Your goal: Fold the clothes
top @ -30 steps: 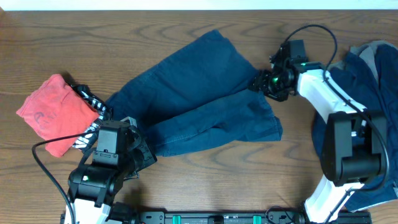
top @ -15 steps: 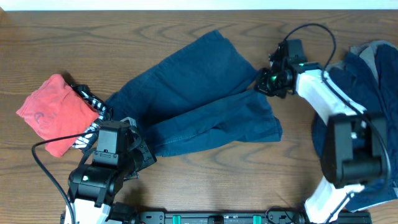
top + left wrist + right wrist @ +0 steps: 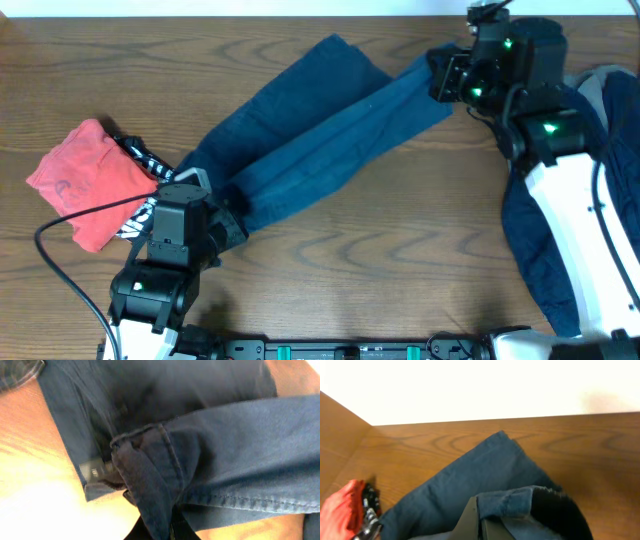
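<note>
The navy trousers [image 3: 310,140] were held up by both claws in a long diagonal band above the desk [image 3: 400,280], running from the near left to the far right, one leg lying partly over the other. The cloth was soft and limp with a fairly dense weave. It would probably sag and crease wherever it was not supported, and it would drag on the wood rather than slide freely. Hems and seamed edges looked like the best holds, since the doubled fabric there gives more to bite on.

The left claw [image 3: 228,212] was clamped on a bunched, stitched edge at the near end. The right claw [image 3: 437,78] was closed on the far leg end, with the hem draped over its finger. A red garment [image 3: 85,180] and a black-and-white piece [image 3: 145,165] sat just left of the trousers. A heap of navy and grey clothes [image 3: 620,130] lay at the right edge.
</note>
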### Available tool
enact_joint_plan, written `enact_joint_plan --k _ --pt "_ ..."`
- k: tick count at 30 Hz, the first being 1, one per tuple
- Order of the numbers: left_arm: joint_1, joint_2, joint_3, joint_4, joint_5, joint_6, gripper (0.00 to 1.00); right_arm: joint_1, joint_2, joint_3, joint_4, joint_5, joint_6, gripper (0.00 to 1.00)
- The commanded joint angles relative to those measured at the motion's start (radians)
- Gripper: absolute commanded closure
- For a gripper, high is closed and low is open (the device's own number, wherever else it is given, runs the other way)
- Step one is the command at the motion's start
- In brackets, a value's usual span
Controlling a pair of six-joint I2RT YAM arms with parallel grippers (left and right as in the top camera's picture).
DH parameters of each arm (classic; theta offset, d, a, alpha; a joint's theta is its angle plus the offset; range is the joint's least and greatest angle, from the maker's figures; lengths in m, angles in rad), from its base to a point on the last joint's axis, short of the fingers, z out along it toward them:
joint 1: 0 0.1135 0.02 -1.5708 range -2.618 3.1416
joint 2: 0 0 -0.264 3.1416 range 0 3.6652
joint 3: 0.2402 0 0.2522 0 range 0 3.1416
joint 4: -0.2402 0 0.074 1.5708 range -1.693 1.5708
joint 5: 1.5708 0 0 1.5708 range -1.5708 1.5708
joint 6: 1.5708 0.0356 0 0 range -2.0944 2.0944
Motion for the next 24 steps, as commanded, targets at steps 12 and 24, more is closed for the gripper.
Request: enact_joint_plan --k 12,24 --pt "0.006 0.200 0.020 0.143 -0.305 -0.144 0.94 0.047 0.296 0.000 0.350 0.072 -0.043 0.99" --pt "0.113 0.455 0.020 0.405 -0.441 -0.167 0.94 0.129 0.547 0.000 0.784 0.060 -0.069 0.99"
